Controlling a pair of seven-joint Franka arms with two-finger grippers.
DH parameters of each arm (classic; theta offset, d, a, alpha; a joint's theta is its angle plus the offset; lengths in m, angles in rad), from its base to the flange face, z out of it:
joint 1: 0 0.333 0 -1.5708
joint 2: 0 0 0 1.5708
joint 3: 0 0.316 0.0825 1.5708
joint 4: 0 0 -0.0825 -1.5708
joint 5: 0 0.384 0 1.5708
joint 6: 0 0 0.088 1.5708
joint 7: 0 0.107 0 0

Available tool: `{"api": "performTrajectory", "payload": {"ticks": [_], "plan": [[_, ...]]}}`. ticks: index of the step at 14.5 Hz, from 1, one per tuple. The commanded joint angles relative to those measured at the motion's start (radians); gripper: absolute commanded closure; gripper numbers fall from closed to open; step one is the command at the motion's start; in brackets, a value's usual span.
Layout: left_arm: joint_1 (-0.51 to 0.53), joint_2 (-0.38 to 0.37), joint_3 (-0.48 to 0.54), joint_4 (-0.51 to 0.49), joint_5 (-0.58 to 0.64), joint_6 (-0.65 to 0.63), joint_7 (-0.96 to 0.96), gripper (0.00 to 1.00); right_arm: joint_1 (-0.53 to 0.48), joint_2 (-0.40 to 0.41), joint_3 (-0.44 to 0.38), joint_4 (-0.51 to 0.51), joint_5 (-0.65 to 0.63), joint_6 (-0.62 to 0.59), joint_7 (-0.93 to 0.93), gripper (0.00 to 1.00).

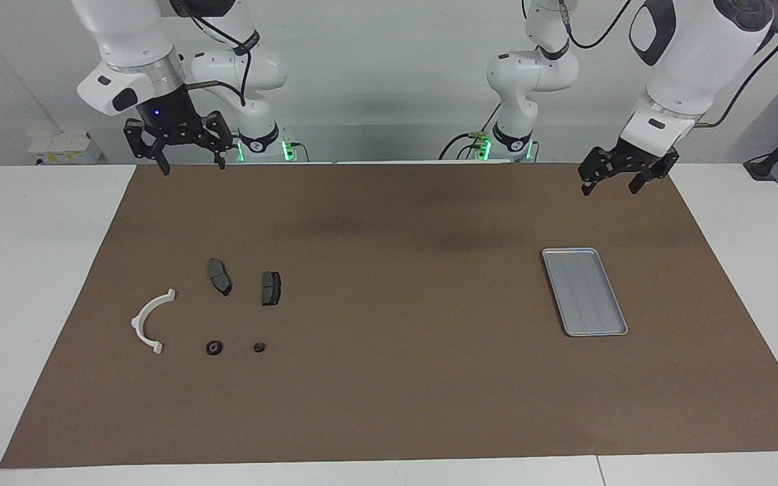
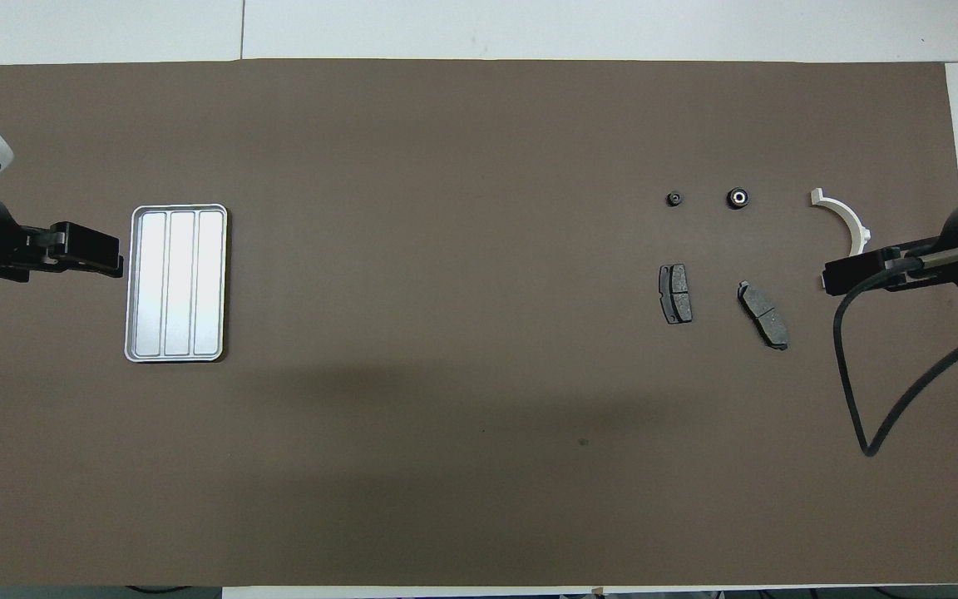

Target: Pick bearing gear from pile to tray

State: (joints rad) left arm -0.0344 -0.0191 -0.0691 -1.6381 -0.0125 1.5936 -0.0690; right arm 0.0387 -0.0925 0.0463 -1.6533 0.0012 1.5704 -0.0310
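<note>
Facing view: right gripper, fingers spread wide and empty, hangs well apart from the bearing gear.

No writing, label, brand, number or sign can be read anywhere here, not on the arms, the tray, the small parts or the table.
</note>
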Motion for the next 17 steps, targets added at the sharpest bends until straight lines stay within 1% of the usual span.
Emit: {"api": "performTrajectory", "payload": {"ticks": [1,3,6,11,15,17], "plan": [[-0.006,-0.018,0.005,-0.009,0.017,-0.015,0.011,0.0,0.001,0.008,0.001,-0.088,0.028,0.089,0.026,0.0],[-0.006,-0.018,0.005,-0.009,0.017,-0.015,0.011,0.0,0.036,0.057,0.001,-0.097,0.028,0.118,0.084,0.0],[-0.006,-0.018,0.005,-0.009,0.017,-0.015,0.011,0.0,0.041,0.152,0.003,-0.097,0.022,0.198,0.143,0.0],[-0.006,-0.018,0.003,-0.009,0.017,-0.015,0.009,0.0,0.064,0.35,0.001,-0.088,-0.032,0.387,0.244,0.0],[-0.006,-0.018,0.005,-0.009,0.017,-0.015,0.011,0.0,0.072,0.476,0.001,-0.079,-0.076,0.535,0.298,0.0],[-0.006,-0.018,0.005,-0.009,0.017,-0.015,0.009,0.0,0.07,0.552,0.0,-0.021,-0.092,0.545,0.302,0.0]]}}
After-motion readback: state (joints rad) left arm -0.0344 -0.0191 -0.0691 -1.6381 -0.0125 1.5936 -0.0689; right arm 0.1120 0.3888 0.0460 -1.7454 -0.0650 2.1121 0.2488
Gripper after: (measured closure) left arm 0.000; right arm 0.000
